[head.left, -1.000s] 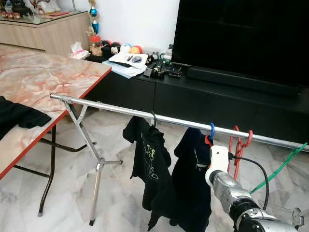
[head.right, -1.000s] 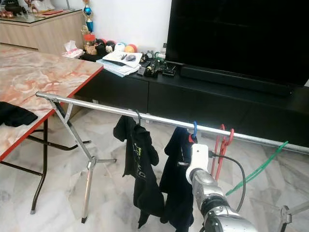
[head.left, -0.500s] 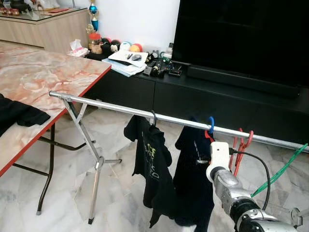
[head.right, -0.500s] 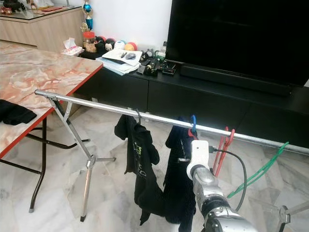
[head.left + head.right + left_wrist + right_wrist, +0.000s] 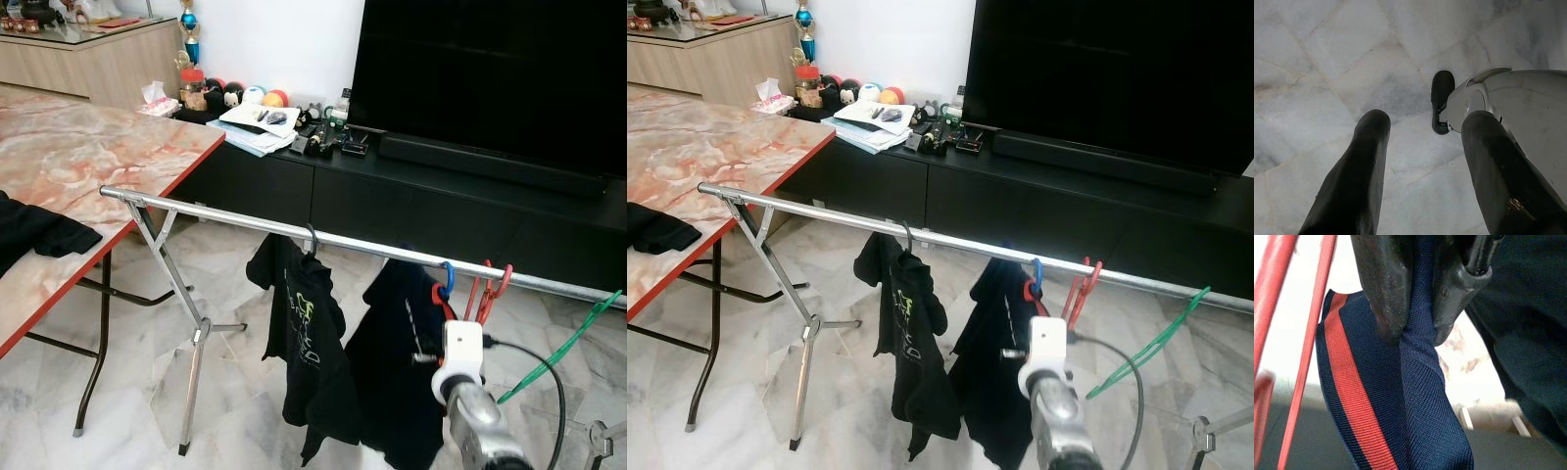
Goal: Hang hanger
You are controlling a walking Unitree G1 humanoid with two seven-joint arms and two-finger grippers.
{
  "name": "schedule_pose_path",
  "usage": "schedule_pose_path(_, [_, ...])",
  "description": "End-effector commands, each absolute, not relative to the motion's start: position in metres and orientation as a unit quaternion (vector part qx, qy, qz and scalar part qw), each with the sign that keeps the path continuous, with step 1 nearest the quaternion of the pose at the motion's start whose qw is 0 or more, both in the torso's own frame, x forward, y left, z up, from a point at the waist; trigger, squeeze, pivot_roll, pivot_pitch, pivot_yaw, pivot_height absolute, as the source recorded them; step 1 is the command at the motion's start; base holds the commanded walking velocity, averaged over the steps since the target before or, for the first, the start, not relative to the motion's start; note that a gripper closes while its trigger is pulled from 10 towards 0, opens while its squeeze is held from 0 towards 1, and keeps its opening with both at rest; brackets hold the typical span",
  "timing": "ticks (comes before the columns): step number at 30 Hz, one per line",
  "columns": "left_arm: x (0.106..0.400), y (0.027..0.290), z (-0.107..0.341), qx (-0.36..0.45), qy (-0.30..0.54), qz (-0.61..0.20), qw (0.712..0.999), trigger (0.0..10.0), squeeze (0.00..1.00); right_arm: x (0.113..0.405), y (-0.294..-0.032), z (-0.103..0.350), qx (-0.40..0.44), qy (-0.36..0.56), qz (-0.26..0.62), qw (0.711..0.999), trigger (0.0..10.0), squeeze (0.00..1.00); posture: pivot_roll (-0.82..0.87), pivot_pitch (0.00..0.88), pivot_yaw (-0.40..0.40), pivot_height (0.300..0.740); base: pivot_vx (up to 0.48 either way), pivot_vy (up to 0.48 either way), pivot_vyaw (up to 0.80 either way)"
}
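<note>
Living room, fixtures and loose items

Marble-topped table [image 5: 88, 157], black cloth [image 5: 34, 233] on it; television [image 5: 490, 78]; low black cabinet [image 5: 411, 196] holding papers [image 5: 257, 125], tissue box [image 5: 157, 101].

rail [image 5: 852, 221]: two dark shirts hung | blue hanger hook [image 5: 1036, 269] on rail | red hangers [image 5: 1079, 287] beside

The right arm [image 5: 477, 429] is silver metal, capped by a white block [image 5: 461, 349] with a black cable [image 5: 549, 374] looping from its side. The left fingers [image 5: 1354, 181] are long, black and rounded, beside a grey-white foot [image 5: 1528, 112].
</note>
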State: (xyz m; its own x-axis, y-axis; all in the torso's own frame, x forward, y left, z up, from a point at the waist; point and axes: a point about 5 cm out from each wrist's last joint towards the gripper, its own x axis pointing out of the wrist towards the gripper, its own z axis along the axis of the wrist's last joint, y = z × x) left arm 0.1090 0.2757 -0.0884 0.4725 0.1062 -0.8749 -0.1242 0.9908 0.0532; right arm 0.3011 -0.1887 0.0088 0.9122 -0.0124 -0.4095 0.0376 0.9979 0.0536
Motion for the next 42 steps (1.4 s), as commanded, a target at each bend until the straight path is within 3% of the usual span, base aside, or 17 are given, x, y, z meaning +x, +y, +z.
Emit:
schedule_pose_path(1, [0.103,0.275,-0.090,-0.006,0.519,0.066,0.852,10.0,0.00,0.306,-0.189,0.017,0.038,0.182,-0.015,0.983,0.0,0.00,0.14,0.000,-0.071,0.740,0.000,0.000,0.00])
schedule_pose_path(2, [0.103,0.276,-0.090,-0.004,0.520,0.065,0.852,10.0,0.00,0.301,-0.187,0.012,0.044,0.187,-0.015,0.981,2.3,0.00,0.14,0.000,-0.070,0.740,0.000,0.000,0.00])
schedule_pose_path(3, [0.102,0.276,-0.090,-0.004,0.520,0.065,0.851,10.0,0.00,0.299,-0.187,0.011,0.044,0.189,-0.015,0.981,8.3,0.00,0.14,0.000,-0.070,0.740,0.000,0.000,0.00])
schedule_pose_path(4, [0.102,0.276,-0.090,-0.003,0.521,0.064,0.851,10.0,0.00,0.297,-0.186,0.009,0.046,0.191,-0.015,0.980,10.0,0.00,0.14,0.000,-0.069,0.740,0.000,0.000,0.00])
schedule_pose_path(12, [0.102,0.277,-0.090,-0.002,0.520,0.062,0.852,10.0,0.00,0.290,-0.184,0.007,0.064,0.165,-0.020,0.984,10.0,0.00,0.14,0.000,-0.066,0.740,0.000,0.000,0.00])
schedule_pose_path(42, [0.102,0.277,-0.090,-0.003,0.516,0.071,0.853,10.0,0.00,0.292,-0.183,0.009,0.069,0.168,-0.025,0.983,10.0,0.00,0.16,0.000,-0.076,0.740,-0.315,0.000,0.00])
